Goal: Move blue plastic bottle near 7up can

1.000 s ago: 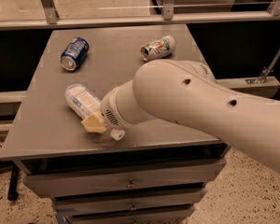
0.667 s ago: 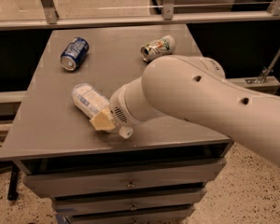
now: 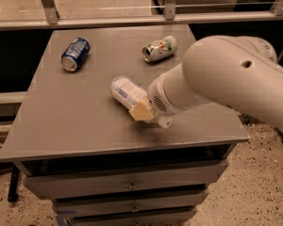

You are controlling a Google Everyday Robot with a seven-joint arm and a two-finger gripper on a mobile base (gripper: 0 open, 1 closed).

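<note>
The gripper [image 3: 144, 111], on a bulky white arm [image 3: 226, 74] reaching from the right, pinches the blue plastic bottle [image 3: 125, 92] mid-table [image 3: 61, 121]. The bottle lies slanted beneath it. The 7up can [image 3: 160, 48] lies well behind, on its side.

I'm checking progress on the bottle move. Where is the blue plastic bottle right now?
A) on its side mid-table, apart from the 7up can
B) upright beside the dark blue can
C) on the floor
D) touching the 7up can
A: the blue plastic bottle lies on its side with a strip of table showing between it and the 7up can, and the gripper is at its cap end.
</note>
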